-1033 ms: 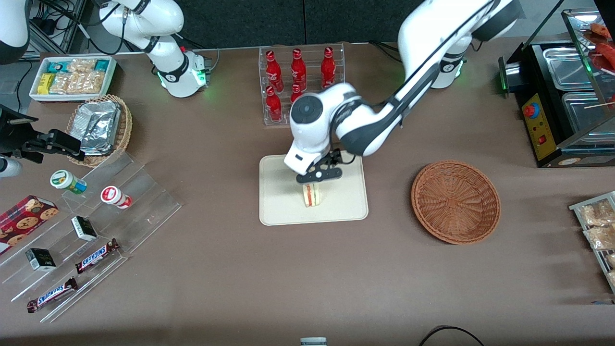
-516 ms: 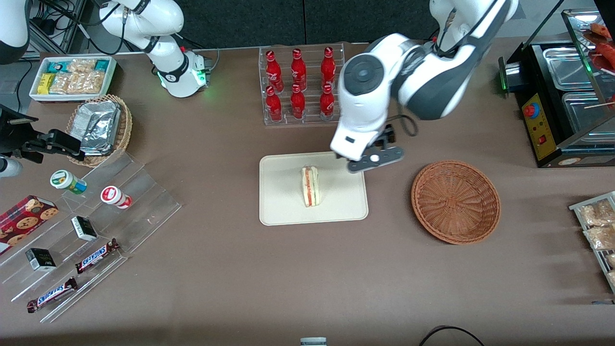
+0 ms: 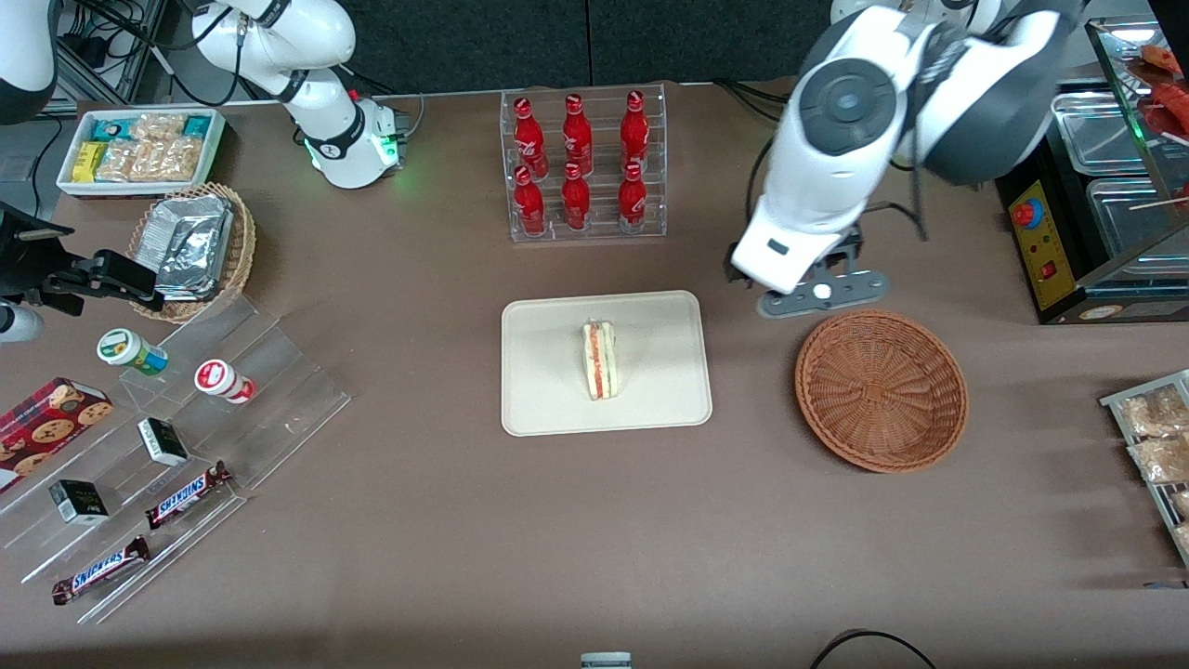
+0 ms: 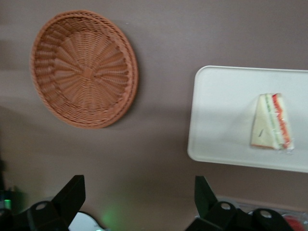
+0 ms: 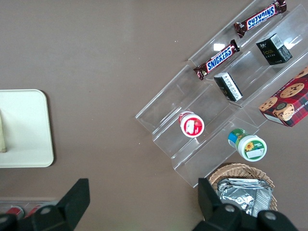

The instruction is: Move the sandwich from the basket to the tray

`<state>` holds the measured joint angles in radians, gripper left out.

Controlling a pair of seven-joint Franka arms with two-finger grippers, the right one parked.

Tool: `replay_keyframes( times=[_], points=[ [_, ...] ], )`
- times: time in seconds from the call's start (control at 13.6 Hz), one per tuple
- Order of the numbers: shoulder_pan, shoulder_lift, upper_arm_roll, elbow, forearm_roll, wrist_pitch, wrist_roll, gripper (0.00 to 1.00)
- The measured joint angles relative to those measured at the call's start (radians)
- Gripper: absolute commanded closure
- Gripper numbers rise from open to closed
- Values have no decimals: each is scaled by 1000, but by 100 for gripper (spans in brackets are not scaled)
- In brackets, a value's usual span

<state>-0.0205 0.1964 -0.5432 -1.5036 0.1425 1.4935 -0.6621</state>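
The sandwich (image 3: 600,360), a pale wedge with a red and green stripe, lies on the cream-white tray (image 3: 548,400) at mid-table; in the left wrist view the sandwich (image 4: 271,128) rests on the tray (image 4: 221,115) too. The reddish-brown wicker basket (image 3: 881,388) sits beside the tray toward the working arm's end and holds nothing; it shows as basket (image 4: 84,68) from the wrist. My gripper (image 3: 816,294) hangs open and empty above bare table, just farther from the front camera than the basket's rim. Its dark fingertips (image 4: 72,192) stand wide apart.
A clear rack of red bottles (image 3: 581,163) stands farther back than the tray. A black food warmer (image 3: 1087,186) sits at the working arm's end, with snack packets (image 3: 1156,437) nearer the camera. Acrylic steps with candy bars (image 3: 186,492) and a tan basket of foil packets (image 3: 190,242) lie toward the parked arm's end.
A second ago the gripper stood over the sandwich on the tray. It has since risen and swung away toward the working arm's end, leaving the sandwich lying on the tray.
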Motion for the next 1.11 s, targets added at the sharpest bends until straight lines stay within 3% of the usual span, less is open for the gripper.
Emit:
replay_keyframes(
  times=[0.37, 0.74, 1.11],
  points=[
    [-9, -104, 261, -1, -95, -72, 340, 0],
    [-15, -169, 462, -6, -100, -133, 533, 0],
    [-16, -170, 488, -11, -100, -133, 540, 0]
  ],
)
